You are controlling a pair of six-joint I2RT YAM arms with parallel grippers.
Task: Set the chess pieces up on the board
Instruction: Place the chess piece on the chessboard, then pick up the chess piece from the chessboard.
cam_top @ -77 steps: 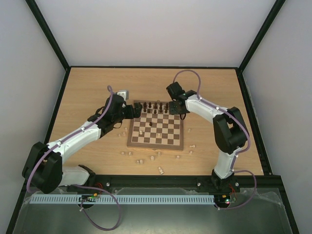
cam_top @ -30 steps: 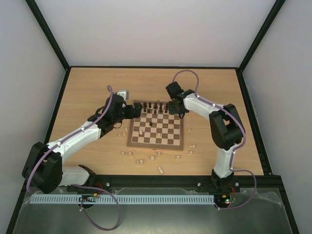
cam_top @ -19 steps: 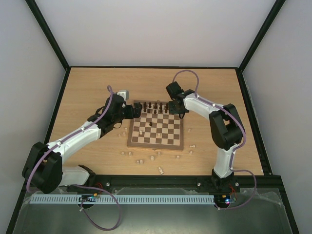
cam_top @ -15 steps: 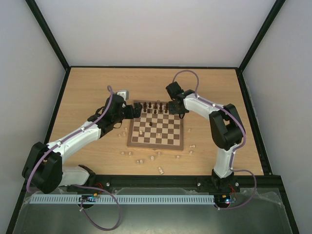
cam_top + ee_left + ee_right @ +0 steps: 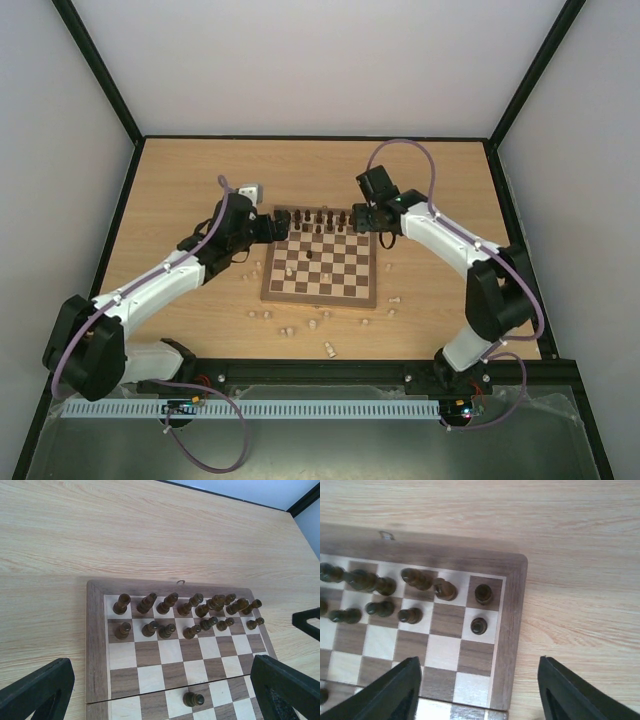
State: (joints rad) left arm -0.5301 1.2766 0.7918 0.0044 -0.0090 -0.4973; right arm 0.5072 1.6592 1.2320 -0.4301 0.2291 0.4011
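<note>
Finding the board [image 5: 322, 255] lying mid-table, its near half cut off in both wrist views. Reading the dark chess pieces [image 5: 170, 602] as two back rows from the left wrist; making out only blurred specks from overhead. Picking out pale pieces [image 5: 287, 331] lying loose on the table [image 5: 180, 190] near the board's front edge, overhead only. Recording left gripper [image 5: 275, 228] fingers spread wide, holding nothing; right gripper [image 5: 477, 695] fingers parted over the far right corner, likewise gripping nothing.

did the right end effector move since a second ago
Yes. The right end effector has shifted to the right, away from the board's far squares toward its far right corner, and its jaws now stand open and empty.
</note>
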